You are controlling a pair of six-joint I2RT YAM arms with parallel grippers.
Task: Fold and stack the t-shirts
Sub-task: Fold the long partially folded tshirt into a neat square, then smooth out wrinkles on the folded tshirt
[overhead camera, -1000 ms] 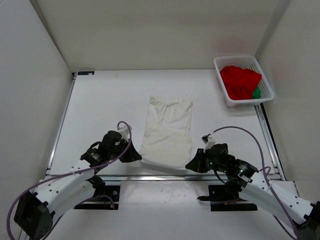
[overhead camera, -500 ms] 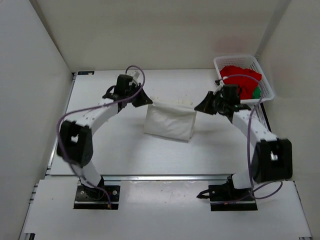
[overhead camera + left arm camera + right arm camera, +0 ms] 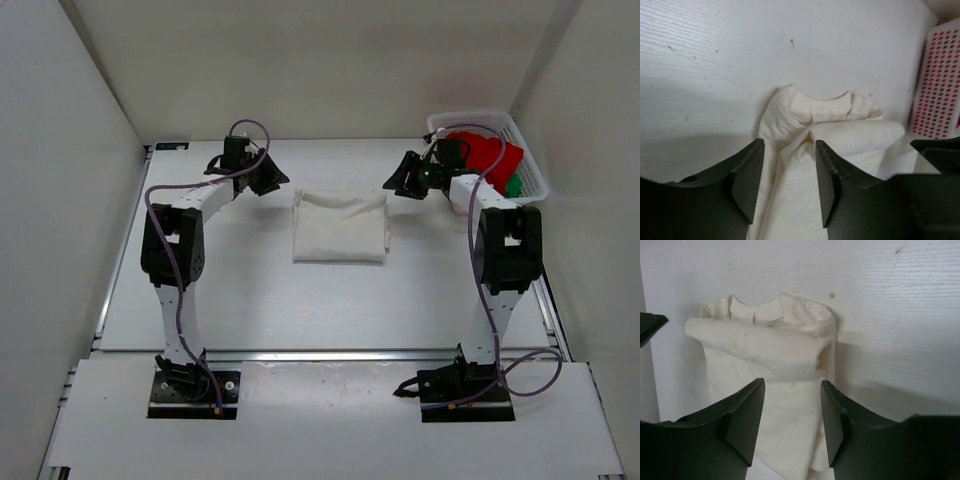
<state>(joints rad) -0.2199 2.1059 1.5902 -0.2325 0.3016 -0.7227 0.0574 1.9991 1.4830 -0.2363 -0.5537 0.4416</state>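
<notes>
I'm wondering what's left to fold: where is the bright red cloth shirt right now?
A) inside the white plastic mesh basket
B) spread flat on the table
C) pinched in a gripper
A: the bright red cloth shirt lies bunched inside the white plastic mesh basket at the far right corner.

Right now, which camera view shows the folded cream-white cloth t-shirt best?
The top external view: the whole cream-white cloth t-shirt lies unobstructed. Both wrist views show mostly its collar end, partly behind their fingers.
</notes>
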